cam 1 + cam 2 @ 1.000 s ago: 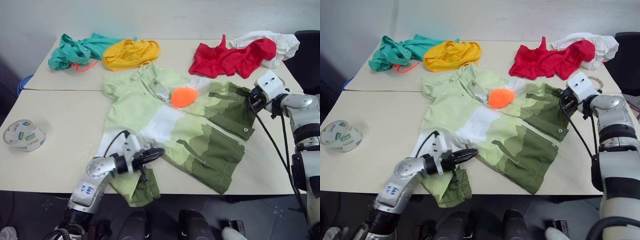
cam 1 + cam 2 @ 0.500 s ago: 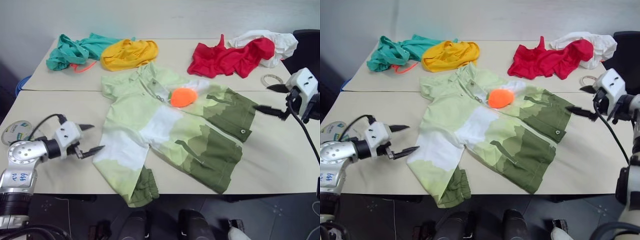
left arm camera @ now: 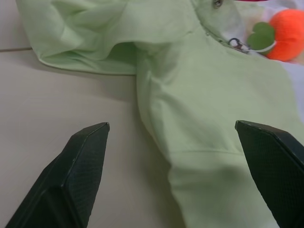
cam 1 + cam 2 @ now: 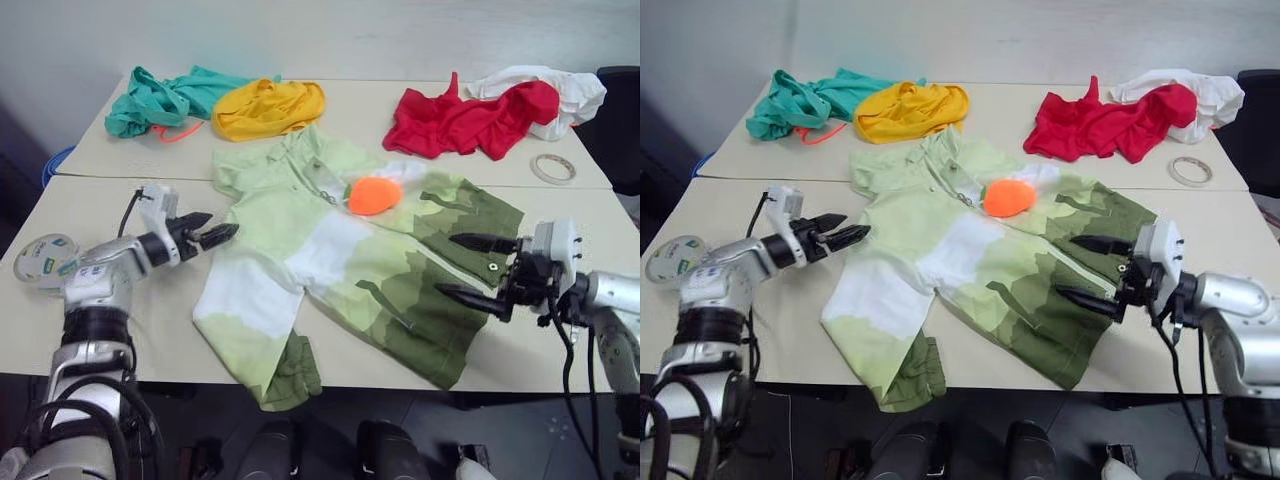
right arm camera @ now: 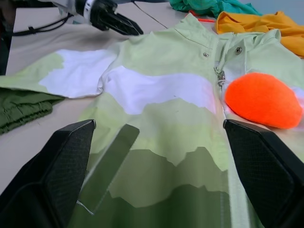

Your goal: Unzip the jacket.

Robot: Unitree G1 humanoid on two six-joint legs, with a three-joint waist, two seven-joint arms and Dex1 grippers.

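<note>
jacket (image 4: pixel 350 265) flat mid-counter (image 4: pixel 140 320), zipper up for access | left gripper (image 4: pixel 215 233) wide open, empty, at sleeve | right gripper (image 4: pixel 468 268) wide open, empty, at hem

Your jacket (image 4: pixel 340 265) lies spread flat, front up, across the table's near half, collar toward the far side, hem toward the near right. It runs pale green at the shoulders, white mid-chest, dark olive below. The zipper looks closed (orange plush (image 4: pixel 375 195) resting near the collar). One sleeve's olive cuff droops over the near edge.
</note>
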